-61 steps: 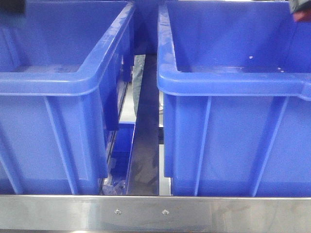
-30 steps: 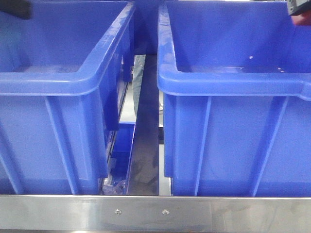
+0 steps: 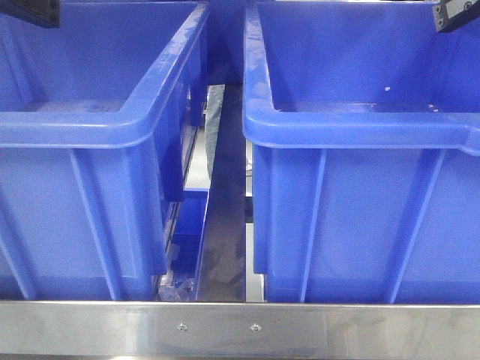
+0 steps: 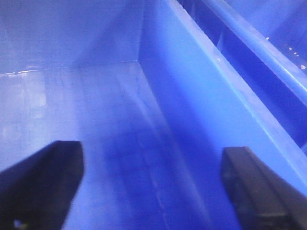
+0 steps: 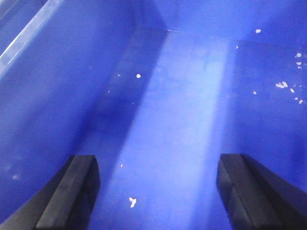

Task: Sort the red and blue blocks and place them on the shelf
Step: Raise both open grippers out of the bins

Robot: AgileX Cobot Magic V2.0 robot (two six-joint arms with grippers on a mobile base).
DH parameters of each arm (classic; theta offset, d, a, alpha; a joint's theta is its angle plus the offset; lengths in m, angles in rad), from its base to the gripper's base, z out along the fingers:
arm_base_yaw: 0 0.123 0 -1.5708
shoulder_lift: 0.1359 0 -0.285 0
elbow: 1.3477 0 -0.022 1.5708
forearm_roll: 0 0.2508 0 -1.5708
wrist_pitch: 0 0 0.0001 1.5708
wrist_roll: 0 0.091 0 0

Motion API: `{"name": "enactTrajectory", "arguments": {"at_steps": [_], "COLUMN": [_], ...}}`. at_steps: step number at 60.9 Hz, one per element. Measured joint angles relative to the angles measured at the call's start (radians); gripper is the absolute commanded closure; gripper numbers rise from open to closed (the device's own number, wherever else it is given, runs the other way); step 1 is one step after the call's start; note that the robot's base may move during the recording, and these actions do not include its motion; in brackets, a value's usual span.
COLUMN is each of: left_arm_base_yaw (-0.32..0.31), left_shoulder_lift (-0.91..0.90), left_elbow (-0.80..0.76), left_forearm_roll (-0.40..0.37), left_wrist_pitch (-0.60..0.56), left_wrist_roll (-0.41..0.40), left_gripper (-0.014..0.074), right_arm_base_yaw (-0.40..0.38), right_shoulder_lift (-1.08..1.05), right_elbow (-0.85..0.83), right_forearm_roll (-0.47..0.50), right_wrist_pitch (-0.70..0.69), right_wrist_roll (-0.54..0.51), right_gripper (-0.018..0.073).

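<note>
Inside glossy blue bins (image 3: pixel 360 120) | left gripper (image 4: pixel 151 187) wide | right gripper (image 5: pixel 156 191) wide, empty

Close frontal view of two bins (image 3: pixel 225 127); wrist views down inside them.

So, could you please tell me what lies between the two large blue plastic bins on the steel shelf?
In the front view, only a narrow gap separates the left blue plastic bin from the right blue plastic bin, showing a dark metal bar with a lower blue bin and the floor beside it; no block there.

Bins (image 3: pixel 352 120) open on top; gap btwn narrow.
</note>
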Motion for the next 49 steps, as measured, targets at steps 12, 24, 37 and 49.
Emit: {"name": "enactTrajectory", "arguments": {"at_steps": [12,24,37,49], "left_arm_base_yaw": [0.0,0.0,0.0,0.063], "left_shoulder_lift": [-0.025,-0.088,-0.156,-0.231], "left_elbow": [0.0,0.0,0.0,0.0], "left_forearm_roll": [-0.002,-0.002,-0.002,-0.002], "left_wrist_pitch": [0.0,-0.001,0.0,0.095], "left_wrist_roll": [0.0,0.0,0.0,0.0], "left_gripper": [0.0464,0.0468,0.047,0.047], "right_arm_base_yaw": [0.0,0.0,0.0,-0.022], "right_shoulder_lift": [0.0,-0.045,-0.134,-0.24], "right_elbow": [0.0,0.0,0.0,0.0], "right_forearm_roll": [0.001,0.001,0.001,0.001], "right_wrist_pitch": [0.002,0.006,0.013,0.087], "right_wrist_roll": [0.0,0.0,0.0,0.0], "right_gripper": [0.007,0.0531,0.051,0.0508]}}
